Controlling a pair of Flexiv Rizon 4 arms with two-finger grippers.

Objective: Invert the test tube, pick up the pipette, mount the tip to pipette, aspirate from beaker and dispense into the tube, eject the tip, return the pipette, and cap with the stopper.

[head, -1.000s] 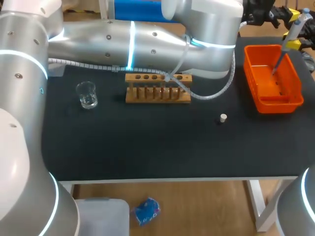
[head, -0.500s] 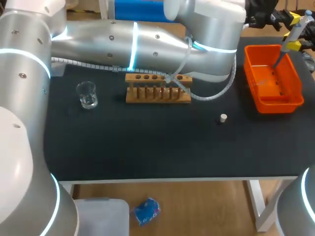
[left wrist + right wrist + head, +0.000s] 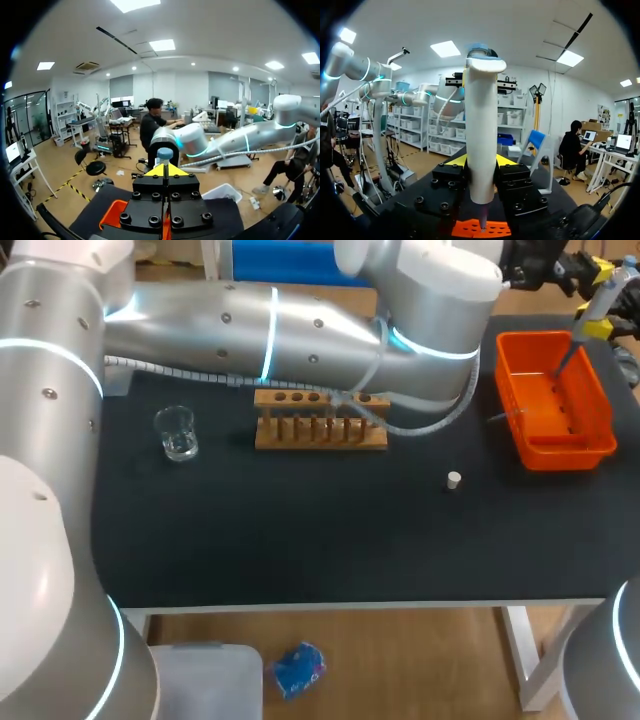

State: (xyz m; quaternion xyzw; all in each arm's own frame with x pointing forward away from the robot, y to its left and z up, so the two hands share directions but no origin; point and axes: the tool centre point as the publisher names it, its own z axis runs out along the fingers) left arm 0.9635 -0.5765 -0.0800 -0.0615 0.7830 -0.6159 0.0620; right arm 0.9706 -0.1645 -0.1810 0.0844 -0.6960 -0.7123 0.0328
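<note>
The right gripper is pinching the pipette, whose point is hanging over the orange tray at the upper right of the head view. The left gripper, tips pressed together, is sitting just behind the pipette's blue top. The stopper is lying mid-table, right of centre.

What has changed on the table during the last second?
The pipette, held by the right gripper over the orange bin, barely moved, while the left arm rose slightly. The beaker, rack and stopper stayed put.
</note>
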